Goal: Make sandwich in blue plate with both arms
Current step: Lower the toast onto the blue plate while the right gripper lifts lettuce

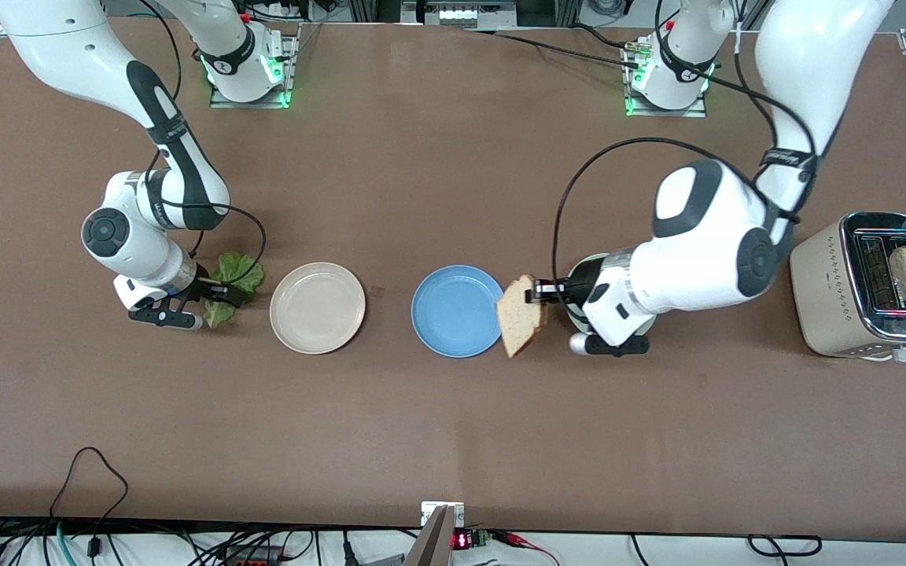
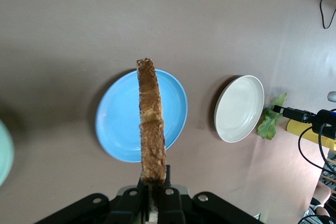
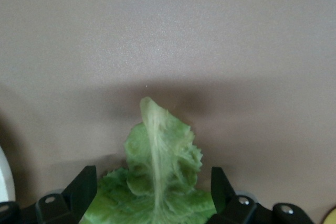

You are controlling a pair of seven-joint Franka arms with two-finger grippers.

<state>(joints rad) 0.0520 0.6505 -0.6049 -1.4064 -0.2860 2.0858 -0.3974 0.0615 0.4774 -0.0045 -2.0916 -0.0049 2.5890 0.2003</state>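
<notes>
Over the blue plate's three-o'clock rim, a bread slice is being held clamped in the left hand. Lettuce is being straddled by the right hand, fingers apart.

Both arms consist of glossy white rounded housings joined by black joint bands. The bases show green indicator lights and stand on metal mounting plates at the bench edge. Each forearm carries an elongated black inlay; a black collar with small white lettering encircles the links. Round dark end caps close the elbow joints. Black cables run from the bases in loose loops to the wrists. A silver ring precedes each wrist flange. The left tool and right tool are black, with two flat matte fingers fastened by visible silver screws on the finger mounts.
</notes>
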